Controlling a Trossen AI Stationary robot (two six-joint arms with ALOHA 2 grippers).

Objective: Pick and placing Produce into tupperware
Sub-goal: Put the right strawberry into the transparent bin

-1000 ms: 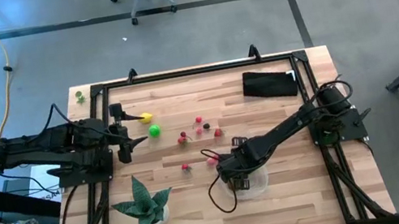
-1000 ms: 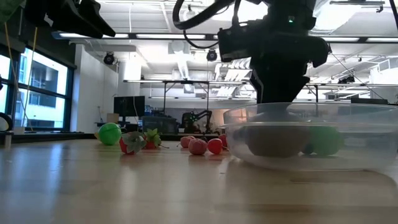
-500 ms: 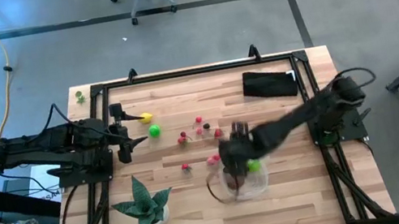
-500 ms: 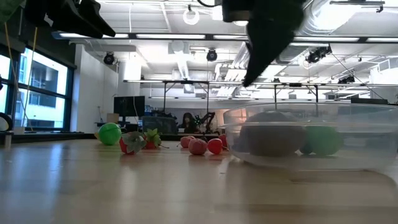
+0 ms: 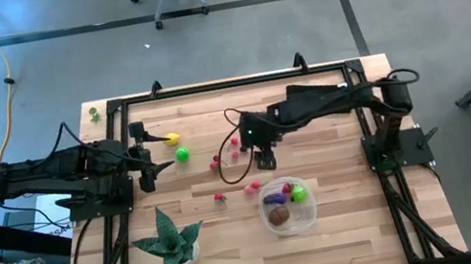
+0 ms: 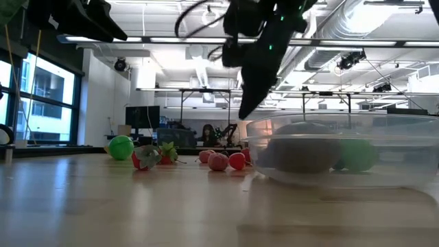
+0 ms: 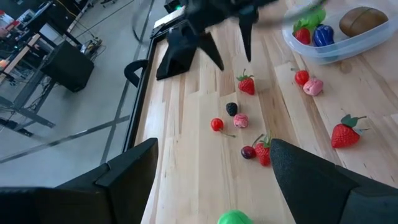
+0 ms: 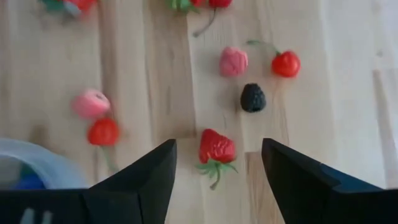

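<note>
The right gripper (image 5: pixel 266 159) is hovering over the middle of the desk (image 5: pixel 348 219), its fingers (image 8: pixel 134 186) spread wide and holding nothing, with a red strawberry (image 8: pixel 216 148) lying directly below the gap between them. Around that strawberry, a black berry (image 8: pixel 253 98), a pink piece (image 8: pixel 234 61) and a red cherry (image 8: pixel 285 64) are lying loose on the wood, apart from one another. The tupperware (image 5: pixel 309 218) is sitting nearer the front edge of the desk, just beside the loose red pieces, and is holding a brown piece (image 5: pixel 277 215), a bright green piece (image 5: pixel 299 195) and a purple one (image 5: pixel 274 198). The left gripper (image 5: pixel 162 155) is waiting at the left side, fingers (image 7: pixel 124 180) spread and empty, close to a green ball (image 5: pixel 182 154) and a yellow piece (image 5: pixel 173 138). A potted plant (image 5: pixel 171 241) is standing at the front left.
</note>
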